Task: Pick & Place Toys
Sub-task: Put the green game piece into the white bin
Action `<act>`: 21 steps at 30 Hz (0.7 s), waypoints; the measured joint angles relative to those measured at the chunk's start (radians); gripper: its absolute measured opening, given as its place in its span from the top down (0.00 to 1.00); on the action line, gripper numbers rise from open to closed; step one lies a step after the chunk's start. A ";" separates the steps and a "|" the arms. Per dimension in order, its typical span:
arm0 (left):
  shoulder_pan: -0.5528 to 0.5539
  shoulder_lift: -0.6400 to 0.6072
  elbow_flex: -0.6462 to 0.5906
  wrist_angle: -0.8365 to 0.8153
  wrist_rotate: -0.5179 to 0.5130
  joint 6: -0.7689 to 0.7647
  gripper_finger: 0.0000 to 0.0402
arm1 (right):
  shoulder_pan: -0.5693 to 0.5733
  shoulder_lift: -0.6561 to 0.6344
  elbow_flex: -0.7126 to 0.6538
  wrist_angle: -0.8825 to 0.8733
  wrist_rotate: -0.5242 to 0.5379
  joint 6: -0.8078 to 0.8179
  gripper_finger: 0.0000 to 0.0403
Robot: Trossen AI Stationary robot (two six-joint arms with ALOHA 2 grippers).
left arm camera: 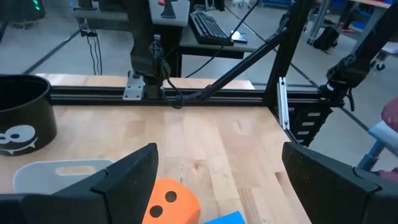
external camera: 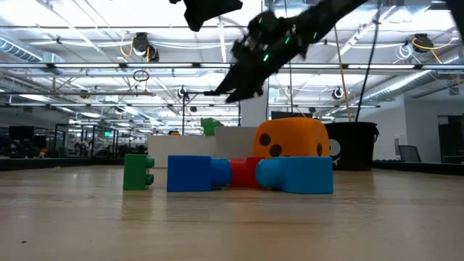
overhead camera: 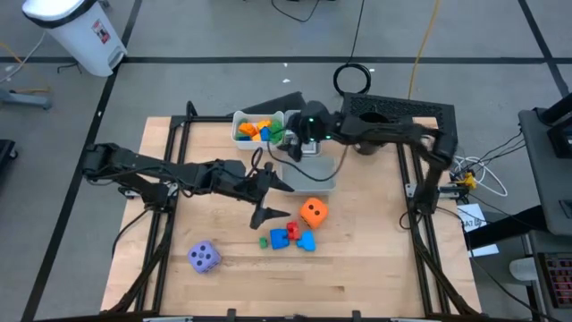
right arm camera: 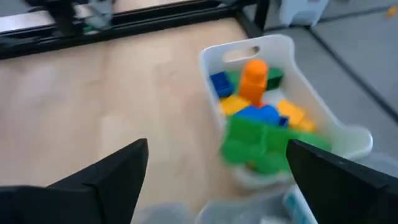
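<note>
A white bin at the table's far side holds several blocks in orange, blue, yellow and green. A blurred green block shows at the bin's near end; whether it rests there I cannot tell. My right gripper hangs open above that end. On the table lie an orange die, blue blocks, a red block, a small green block and a purple die. My left gripper hovers open just left of the orange die.
A grey bin lies beside the white one, between the two grippers. A black cup stands behind it. Black frame rails run along the table's left, right and far sides. Bare wood stretches along the near edge.
</note>
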 joint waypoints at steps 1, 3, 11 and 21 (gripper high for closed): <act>0.000 0.000 0.000 0.000 0.000 -0.007 0.13 | 0.012 -0.041 0.001 -0.071 0.000 0.011 0.12; -0.002 0.000 0.000 0.000 0.000 -0.023 0.13 | 0.039 -0.124 -0.007 -0.224 0.001 0.019 0.12; -0.025 0.000 0.000 0.010 -0.006 -0.080 0.13 | 0.264 -0.495 -0.345 -0.213 0.065 0.127 0.11; -0.019 0.188 0.014 0.015 -0.340 -0.240 0.13 | 0.491 -0.844 -0.864 0.297 0.293 0.286 0.11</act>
